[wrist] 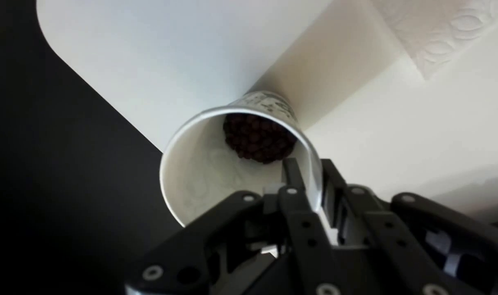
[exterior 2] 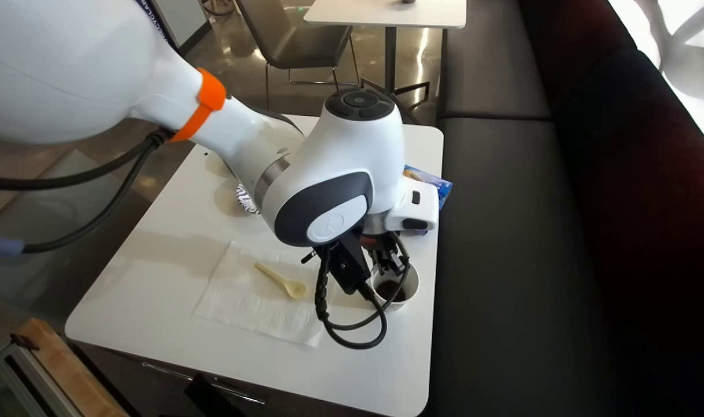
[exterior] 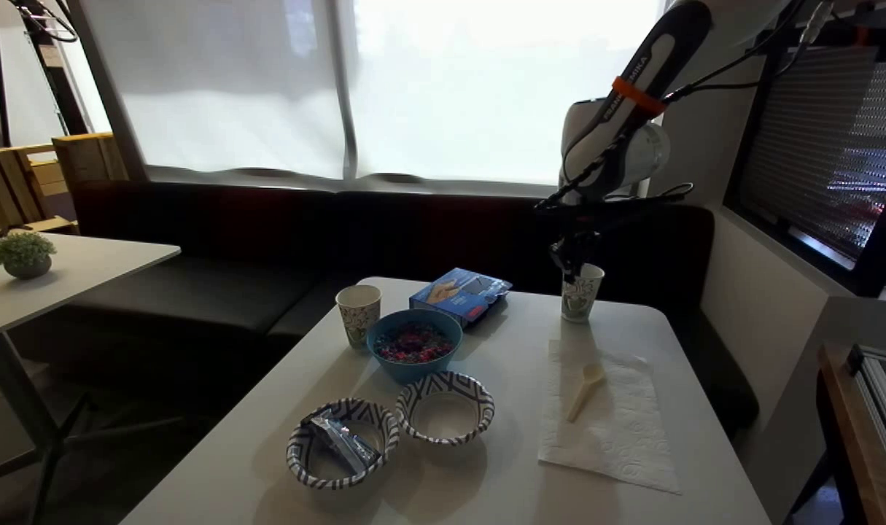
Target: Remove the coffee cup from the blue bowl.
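The coffee cup (exterior: 580,300) is a patterned off-white paper cup at the table's far right corner in an exterior view. Its base appears to be on the table. It also shows in an exterior view (exterior 2: 412,285) and the wrist view (wrist: 208,168), with dark brown pellets in its bottom. My gripper (wrist: 310,164) straddles its rim, one finger inside and one outside. The fingers are nearly together, and the wall looks creased between them. The blue bowl (exterior: 386,361) stands apart, with red and dark bits inside. The arm hides it in an exterior view.
A near-identical cup (exterior: 359,315) stands beside the blue bowl. A blue box (exterior: 461,292) lies behind it. Two patterned paper bowls stand in front, one empty (exterior: 446,419) and one holding packets (exterior: 308,474). A spoon (exterior: 583,394) lies on a paper towel (exterior: 625,437).
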